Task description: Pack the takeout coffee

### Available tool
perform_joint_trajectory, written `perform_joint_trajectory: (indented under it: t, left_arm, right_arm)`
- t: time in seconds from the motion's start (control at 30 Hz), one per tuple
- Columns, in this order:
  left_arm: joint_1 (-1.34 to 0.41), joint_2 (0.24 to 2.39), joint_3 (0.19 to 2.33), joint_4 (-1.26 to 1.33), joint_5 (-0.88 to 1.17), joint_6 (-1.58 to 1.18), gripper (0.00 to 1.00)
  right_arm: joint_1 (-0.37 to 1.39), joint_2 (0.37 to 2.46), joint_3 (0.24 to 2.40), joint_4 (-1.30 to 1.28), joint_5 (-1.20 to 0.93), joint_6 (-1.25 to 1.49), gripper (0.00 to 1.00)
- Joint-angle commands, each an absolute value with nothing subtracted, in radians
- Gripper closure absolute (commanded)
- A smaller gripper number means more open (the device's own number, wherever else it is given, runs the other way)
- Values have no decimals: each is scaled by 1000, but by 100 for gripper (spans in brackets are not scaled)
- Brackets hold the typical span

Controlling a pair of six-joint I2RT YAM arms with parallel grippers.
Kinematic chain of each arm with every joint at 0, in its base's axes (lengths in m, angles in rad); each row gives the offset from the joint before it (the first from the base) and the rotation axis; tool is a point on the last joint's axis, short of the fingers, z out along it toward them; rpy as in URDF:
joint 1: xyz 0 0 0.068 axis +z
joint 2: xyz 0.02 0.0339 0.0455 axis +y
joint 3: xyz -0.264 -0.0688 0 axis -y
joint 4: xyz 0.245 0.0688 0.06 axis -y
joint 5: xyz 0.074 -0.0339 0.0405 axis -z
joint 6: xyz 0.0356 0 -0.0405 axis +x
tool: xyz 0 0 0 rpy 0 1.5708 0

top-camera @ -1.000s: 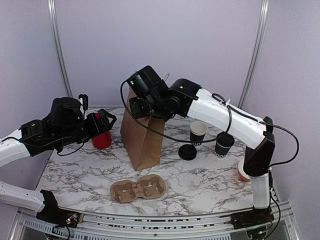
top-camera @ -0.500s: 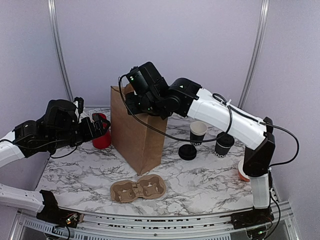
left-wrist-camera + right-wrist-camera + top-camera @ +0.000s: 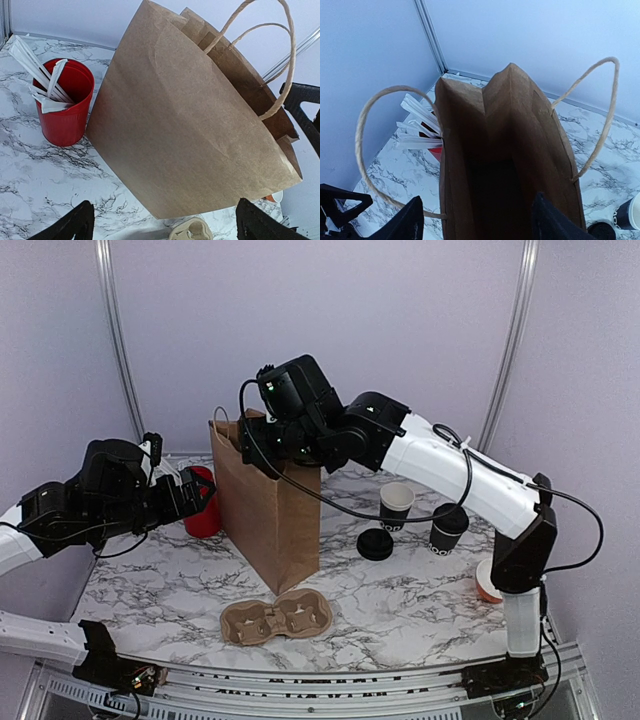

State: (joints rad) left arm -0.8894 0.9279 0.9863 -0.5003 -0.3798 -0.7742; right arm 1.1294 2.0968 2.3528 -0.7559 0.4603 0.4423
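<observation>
While the brown paper bag point(image 3: 270, 520) stands upright on the marble-veined counter point(image 3: 400, 600), its creased kraft walls are spread into a broad rectangular mouth, with two twisted paper-cord handles point(image 3: 365, 150) looping up from the rim. The right pincer point(image 3: 476, 210) hangs over that mouth, its black fingers well apart on either side of the opening and closed on nothing. The left pincer point(image 3: 165, 220) faces the bag's flat side, spread to its widest and empty.

The takeout coffee point(image 3: 447, 528), a small black paper cup with white print and a round black plastic lid, stands on the counter to the right of the bag, well apart from it. Beside it are an uncovered black cup point(image 3: 396, 506) with a white inside and a loose black lid point(image 3: 375, 545) lying flat. A glossy red cup point(image 3: 65, 115) holding white paper-wrapped sticks point(image 3: 37, 65) stands just beside the bag's left side, near the left pincer. A moulded pulp cup carrier point(image 3: 276, 618) lies in front of the bag, and an orange bowl point(image 3: 485, 585) shows partly behind the right arm's base.

A second ago the bag was narrower and stood farther right, pinched at the top by the right pincer; now it is wider and released.
</observation>
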Motion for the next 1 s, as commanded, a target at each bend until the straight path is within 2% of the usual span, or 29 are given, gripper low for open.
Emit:
perform_joint_trajectory:
  t: [0.0, 0.23, 0.5, 0.8, 0.97]
  left_arm:
    - [-894, 910, 1009, -521, -399, -748, 1]
    - [-893, 906, 1013, -520, -403, -736, 1]
    - [-893, 907, 1012, -521, -408, -718, 1]
    - [-893, 881, 975, -527, -394, -718, 1]
    - [-891, 880, 966, -539, -399, -719, 1]
  right_arm:
    - [1134, 2011, 2332, -688, 406, 431, 25]
    - [1134, 1943, 2271, -656, 344, 420, 14]
    - [1134, 1802, 2083, -618, 308, 416, 11]
    - [1136, 1476, 1612, -599, 288, 506, 10]
    - [1183, 1389, 1402, -599, 290, 621, 11]
